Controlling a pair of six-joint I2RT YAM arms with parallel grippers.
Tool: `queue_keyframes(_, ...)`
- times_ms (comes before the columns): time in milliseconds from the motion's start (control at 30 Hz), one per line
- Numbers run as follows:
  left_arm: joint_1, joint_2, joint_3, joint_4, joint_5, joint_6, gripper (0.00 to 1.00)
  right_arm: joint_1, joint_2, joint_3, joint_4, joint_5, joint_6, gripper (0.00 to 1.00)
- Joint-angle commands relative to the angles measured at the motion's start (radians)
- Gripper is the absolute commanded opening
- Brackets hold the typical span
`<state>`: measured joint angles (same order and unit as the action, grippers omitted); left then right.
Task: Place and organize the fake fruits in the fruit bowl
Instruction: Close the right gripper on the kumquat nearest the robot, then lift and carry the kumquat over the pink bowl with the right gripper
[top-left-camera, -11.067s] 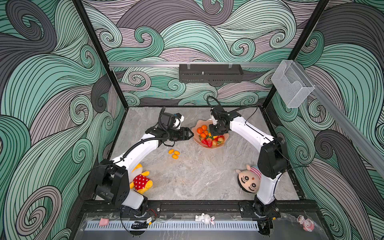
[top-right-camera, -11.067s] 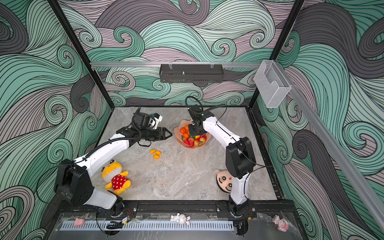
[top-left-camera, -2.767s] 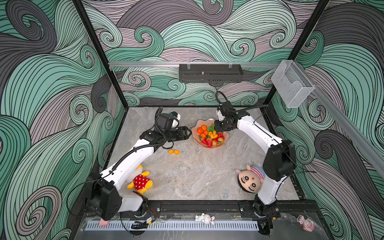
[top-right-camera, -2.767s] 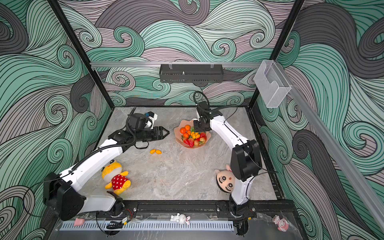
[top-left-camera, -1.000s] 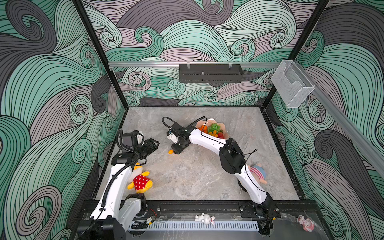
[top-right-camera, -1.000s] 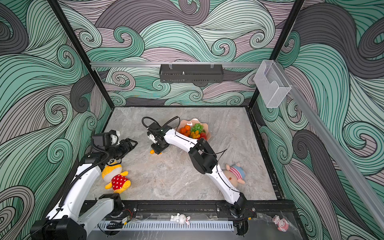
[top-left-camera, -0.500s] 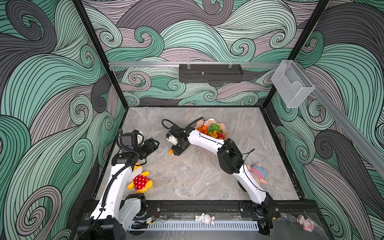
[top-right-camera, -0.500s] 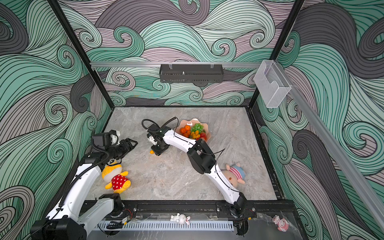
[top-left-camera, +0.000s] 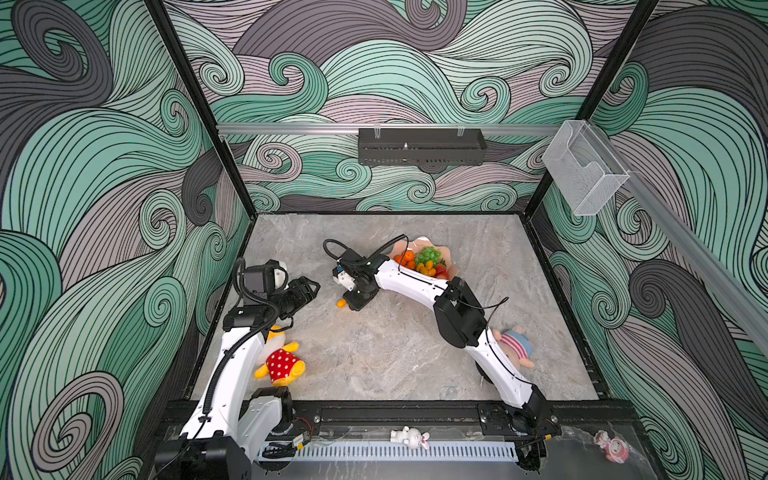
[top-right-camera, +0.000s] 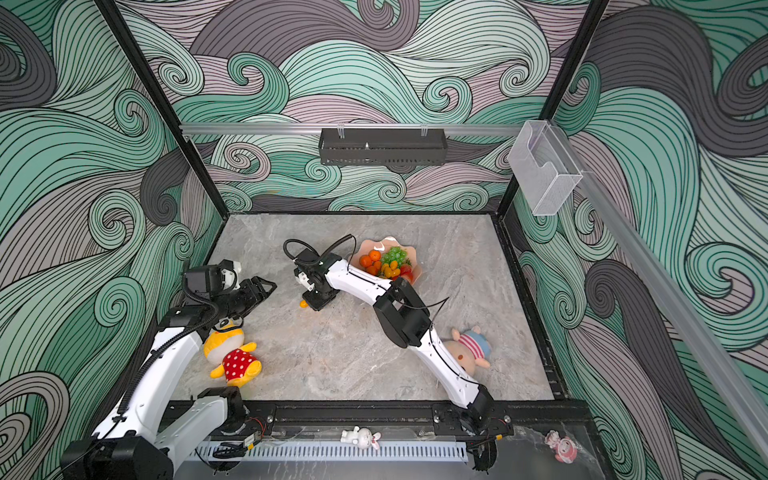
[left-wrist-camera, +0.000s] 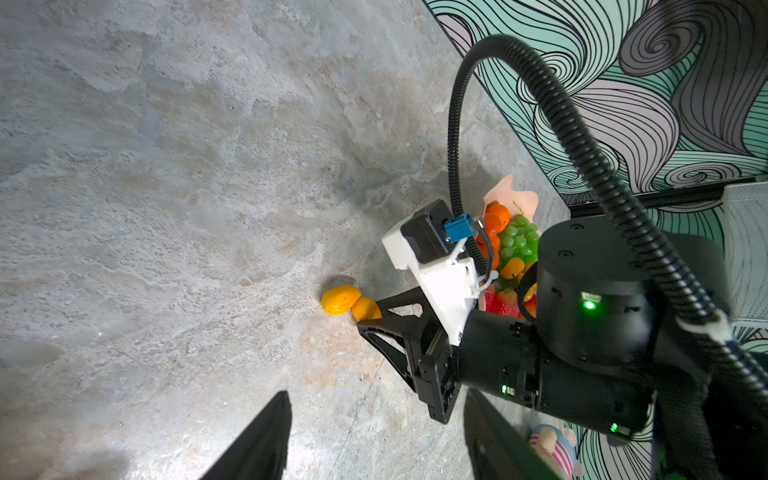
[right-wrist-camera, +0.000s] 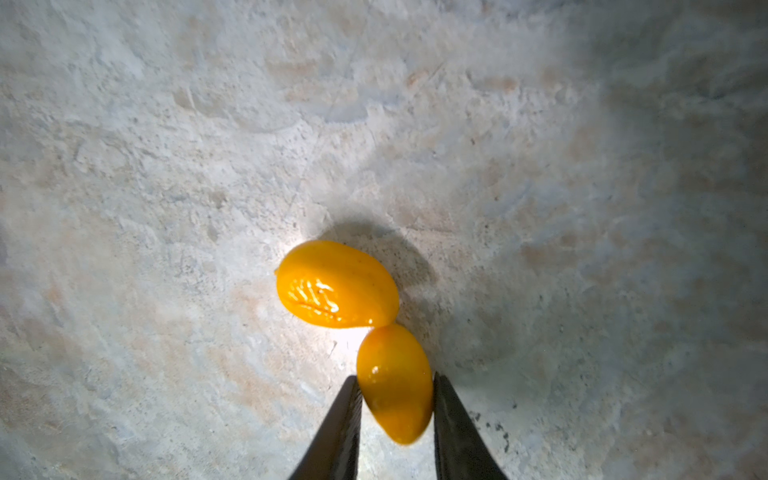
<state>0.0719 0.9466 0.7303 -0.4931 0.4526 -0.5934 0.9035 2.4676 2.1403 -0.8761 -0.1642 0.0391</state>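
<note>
Right end effector (right-wrist-camera: 395, 378) closing on nearer kumquat (right-wrist-camera: 392, 399) across its middle (glossy, light, likely slippery); neighbour kumquat (right-wrist-camera: 336, 284) touching. Left end effector (left-wrist-camera: 376, 395) spread, empty.

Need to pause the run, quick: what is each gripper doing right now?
Left gripper: open, nothing between its jaws.
Right gripper: jaws closing on a kumquat.
</note>
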Motion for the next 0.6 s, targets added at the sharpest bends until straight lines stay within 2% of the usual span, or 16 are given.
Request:
queue_keyframes(0, 0.009, 0.007, 0.001, 0.018, 0.072, 0.015, 0.68, -0.007, -0.051, -0.040, 0.007, -0.011, 0.014, 0.27)
queue_keyframes(267, -0.006, 0.037, -0.013, 0.039, 0.136, -0.009, 0.67, -0.032, -0.182, -0.212, 0.098, -0.035, 0.059, 0.26)
queue_keyframes(567, -0.070, 0.038, -0.014, 0.060, 0.121, -0.024, 0.67, -0.076, -0.299, -0.339, 0.142, -0.036, 0.082, 0.26)
